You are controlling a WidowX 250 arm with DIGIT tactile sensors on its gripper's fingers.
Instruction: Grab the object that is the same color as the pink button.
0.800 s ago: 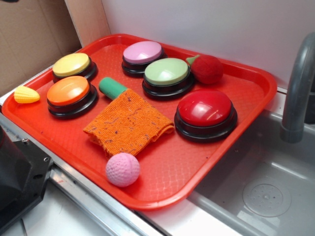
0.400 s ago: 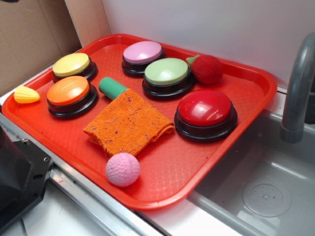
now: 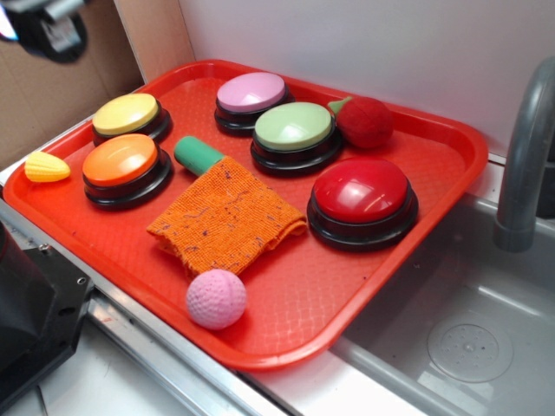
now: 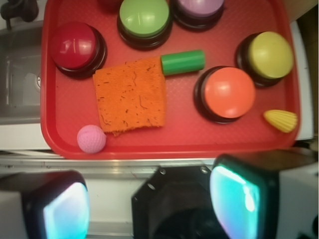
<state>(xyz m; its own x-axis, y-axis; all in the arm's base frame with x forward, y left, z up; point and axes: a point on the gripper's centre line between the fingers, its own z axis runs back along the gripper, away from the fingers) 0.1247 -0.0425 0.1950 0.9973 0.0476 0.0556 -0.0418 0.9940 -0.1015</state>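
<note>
Gripper hanging spread wide and empty at bottom of wrist frame; pink ball sitting lower center on red tray, pink button sitting top.

No readable text — none anywhere.

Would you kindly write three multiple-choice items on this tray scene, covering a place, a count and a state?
1. The pink ball lies:
A. near the tray's front edge
B. on the orange cloth
C. in the sink
2. Push buttons on the tray:
A. three
B. five
C. seven
3. The gripper's jaws are:
A. shut on the ball
B. open, holding nothing
C. shut on the cloth

Answers: 1 A, ball sits by the rim, off the cloth. 2 B, yellow, orange, pink, green, red. 3 B, wrist view shows both pads apart, empty.
</note>
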